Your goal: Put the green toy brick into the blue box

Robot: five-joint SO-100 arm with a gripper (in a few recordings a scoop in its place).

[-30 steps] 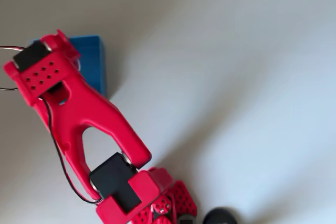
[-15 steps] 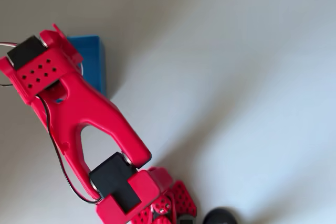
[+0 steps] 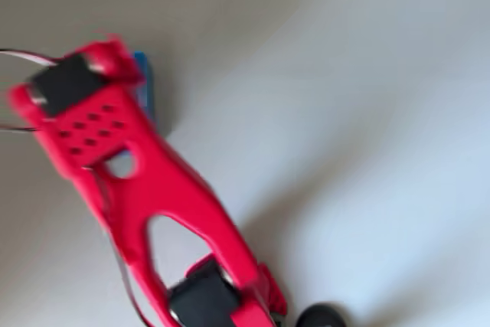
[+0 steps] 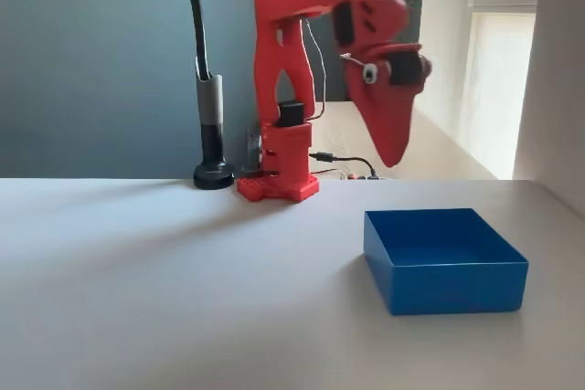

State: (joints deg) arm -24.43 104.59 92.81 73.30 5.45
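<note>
Off-white table (image 4: 137,299), matte, w/ soft shadows across it in both views. Black gooseneck stand (image 4: 210,125) at the back of the table in fixed view: round black base, grey collar midway, thin black stem going up out of frame. Its dark base (image 3: 321,316) shows at bottom edge in overhead view. Grey-blue wall (image 4: 91,61) behind; bright window (image 4: 498,89) on the right.

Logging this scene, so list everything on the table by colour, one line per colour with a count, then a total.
Red: 1, the robot arm
Blue: 1, the blue box
Black: 1, the camera stand beside the arm's base
Total: 3
No green brick can be made out in either view.
</note>
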